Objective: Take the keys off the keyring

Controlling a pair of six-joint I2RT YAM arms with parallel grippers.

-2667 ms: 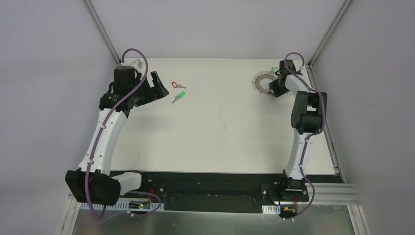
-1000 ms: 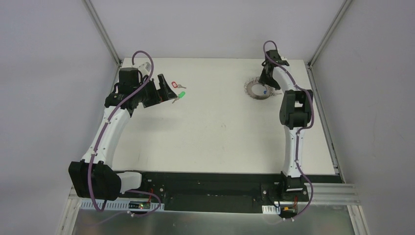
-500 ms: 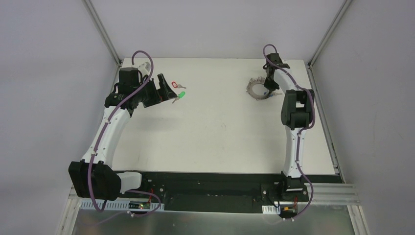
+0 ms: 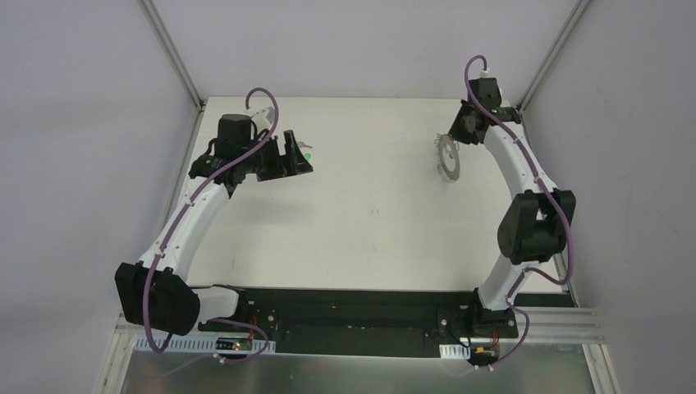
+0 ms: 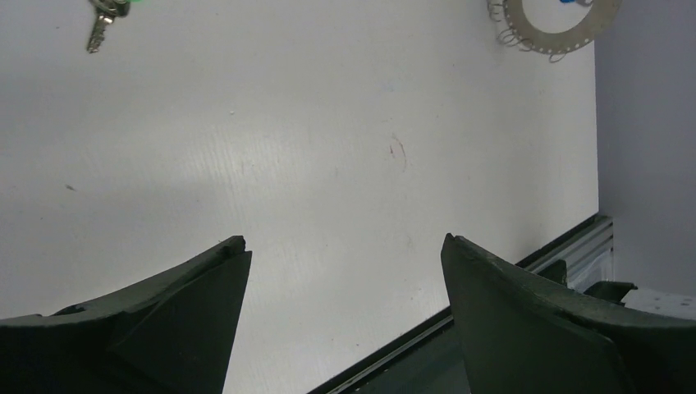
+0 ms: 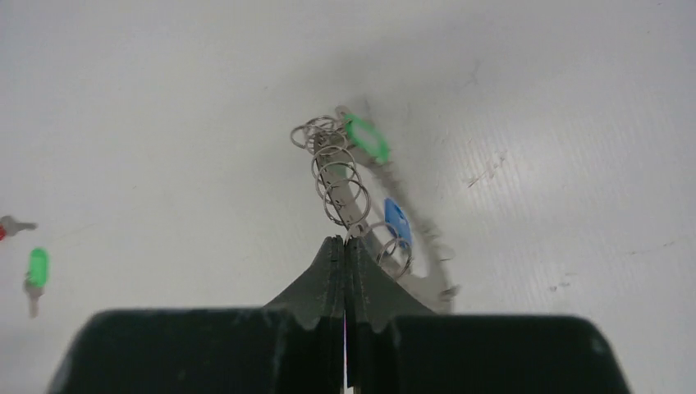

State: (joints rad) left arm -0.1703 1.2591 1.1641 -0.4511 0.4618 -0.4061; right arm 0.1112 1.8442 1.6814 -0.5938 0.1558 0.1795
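My right gripper (image 4: 458,136) is shut on the rim of the keyring (image 4: 447,157) and holds it up on edge above the table at the far right. In the right wrist view the keyring (image 6: 353,201) hangs from my shut gripper (image 6: 344,242), with wire loops, a green tag (image 6: 367,138) and a blue tag (image 6: 397,222) still on it. My left gripper (image 4: 292,156) is open and empty over the loose keys at the far left. Only a green tag and the blade of another key show beside it. The right wrist view shows that loose green-tagged key (image 6: 35,269) and the tip of a second key (image 6: 8,226).
In the left wrist view my open gripper (image 5: 343,240) hangs above bare table, with a loose key (image 5: 98,25) at the top left and the keyring (image 5: 558,20) at the top right. The table's near edge and black rail (image 5: 525,263) lie below. The right wall stands close to the ring.
My right arm has swung up, lifting the ring from flat to standing on edge. My left gripper has moved right over the loose keys, covering the red tag of one.
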